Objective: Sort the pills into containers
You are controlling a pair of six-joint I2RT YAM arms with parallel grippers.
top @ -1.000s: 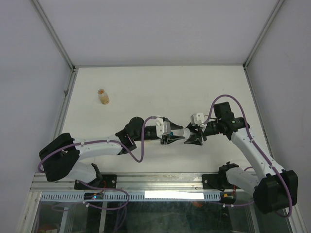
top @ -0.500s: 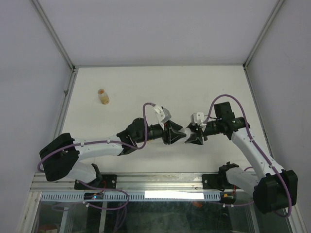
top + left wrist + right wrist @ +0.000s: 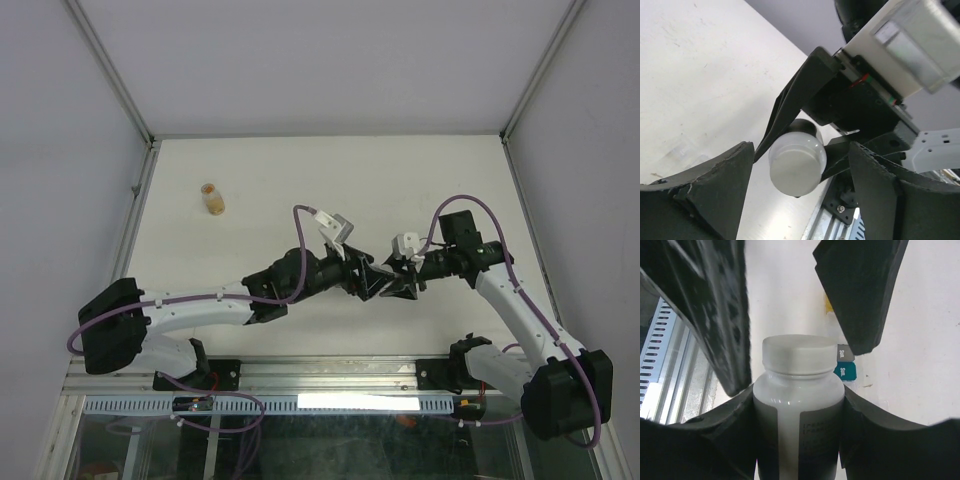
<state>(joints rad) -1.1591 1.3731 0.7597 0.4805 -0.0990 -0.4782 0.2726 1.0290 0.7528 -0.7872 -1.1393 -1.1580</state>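
Left gripper (image 3: 797, 155) is spread wide and empty, facing my right gripper (image 3: 393, 285), which is clamped on the white pill bottle (image 3: 796, 405), held sideways above the table. To open it cleanly, I should centre both jaws on the cap (image 3: 799, 353), close squarely, then twist. The containers (image 3: 845, 371) lie on the table beneath.

arms (image 3: 200, 305): white links, black joints | cables (image 3: 463, 198): purple | gripper fingers (image 3: 715, 185): black, wedge-shaped
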